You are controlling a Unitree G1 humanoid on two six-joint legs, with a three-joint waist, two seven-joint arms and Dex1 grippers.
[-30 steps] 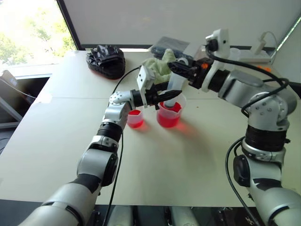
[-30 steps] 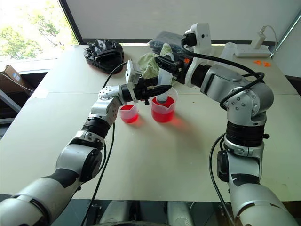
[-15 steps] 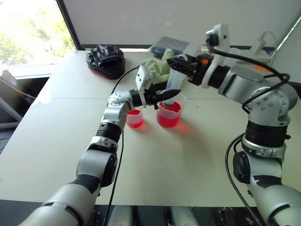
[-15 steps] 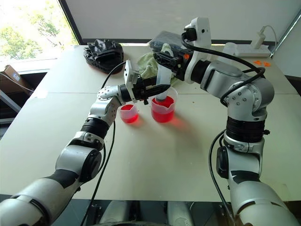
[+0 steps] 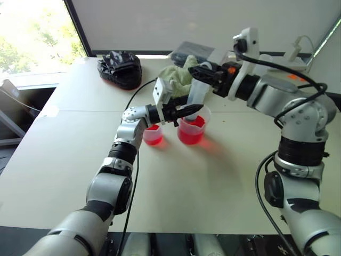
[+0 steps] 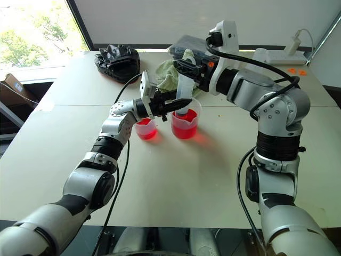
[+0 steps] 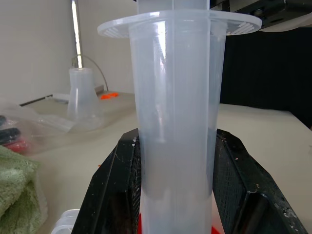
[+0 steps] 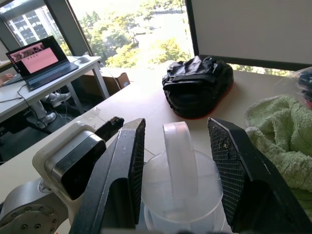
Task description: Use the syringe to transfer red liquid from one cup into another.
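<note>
The desk (image 6: 176,176) carries everything, and the work sits out in front of both arms. The beaker (image 6: 185,125), about half full of red liquid (image 6: 184,129), stands directly under the two claws; the small cup (image 6: 146,129), also holding some red, stands just beside it, below the left wrist. The syringe (image 6: 184,96) stands upright in the beaker with its tip down in the liquid. The left arm reaches forward and bends at the wrist so that the left claw (image 6: 178,102) points across toward the right arm, and it is clamped on the barrel, one finger (image 7: 114,195) on either side, below the flange. The right arm comes in from higher up, its forearm angled toward the left one, and the right claw (image 8: 178,161) straddles the plunger top just above the barrel's flange, jaws partly apart; whether the pads actually press the plunger I cannot tell. The step in hand looks like drawing liquid up. To do it well, the left claw should keep the barrel steady and vertical with the tip submerged, while the right pulls the plunger straight along the barrel's axis, slowly, so that no air comes in and the beaker is not tipped.
</note>
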